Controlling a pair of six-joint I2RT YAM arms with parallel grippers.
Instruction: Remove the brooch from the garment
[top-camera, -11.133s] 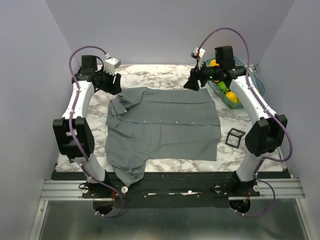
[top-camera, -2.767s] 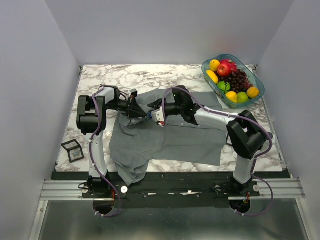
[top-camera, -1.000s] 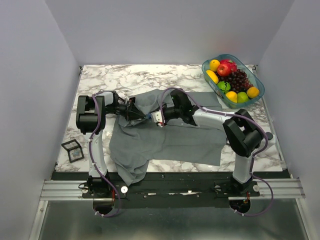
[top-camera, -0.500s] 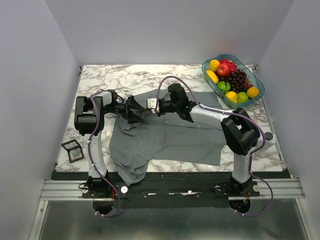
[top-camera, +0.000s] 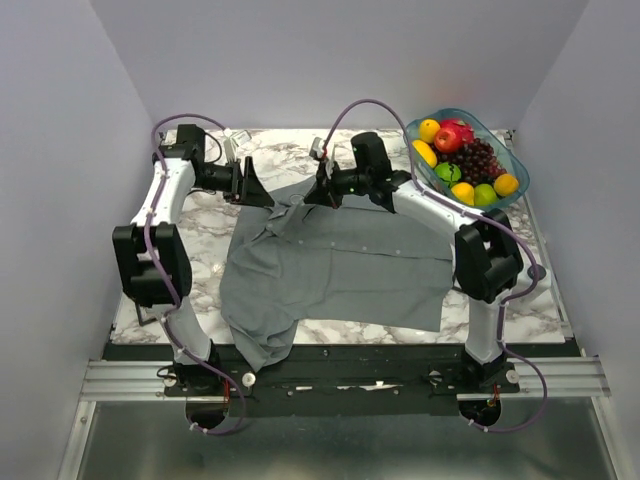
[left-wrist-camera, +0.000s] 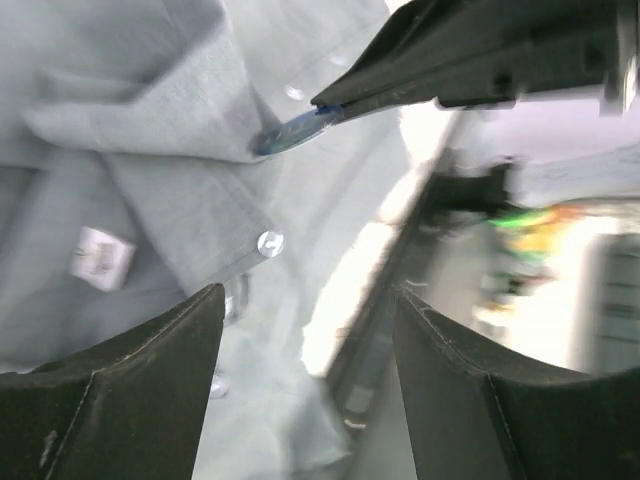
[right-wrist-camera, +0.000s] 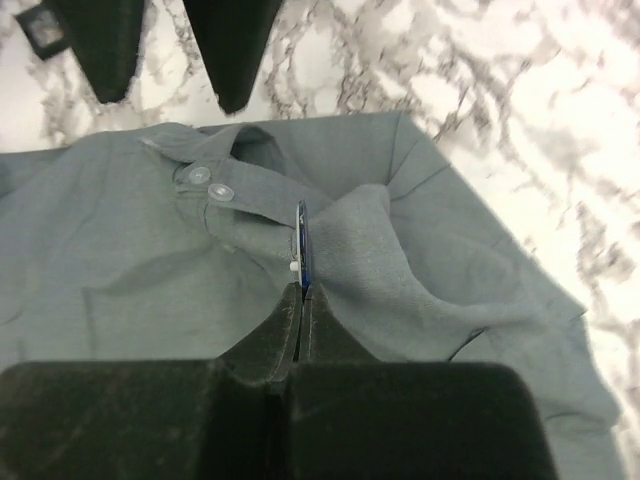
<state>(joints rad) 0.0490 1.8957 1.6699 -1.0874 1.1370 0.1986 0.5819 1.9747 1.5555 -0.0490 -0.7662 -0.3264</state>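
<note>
The garment (top-camera: 340, 262), a grey button-up shirt, lies spread over the marble table, its collar (right-wrist-camera: 250, 190) toward the far left. My right gripper (top-camera: 311, 194) (right-wrist-camera: 302, 289) is shut on the brooch (right-wrist-camera: 302, 240), a thin blue disc seen edge-on just above the collar fold. In the left wrist view the brooch (left-wrist-camera: 295, 128) sticks out of the right gripper's dark fingers (left-wrist-camera: 420, 60) and its tip meets the collar edge; whether it is still pinned cannot be told. My left gripper (top-camera: 256, 187) (left-wrist-camera: 308, 296) stands open beside the collar, nothing between its fingers.
A turquoise bowl (top-camera: 521, 168) of fruit stands at the far right corner. A small black wire-frame cube (right-wrist-camera: 40, 25) shows on the marble beyond the left gripper's fingers (right-wrist-camera: 235, 50). Pale buttons (left-wrist-camera: 270, 241) and a white label (left-wrist-camera: 103, 255) sit on the collar.
My left gripper has opened a little wider and moved slightly right and nearer. My right gripper has shut on the brooch and moved left and toward the table's near side.
</note>
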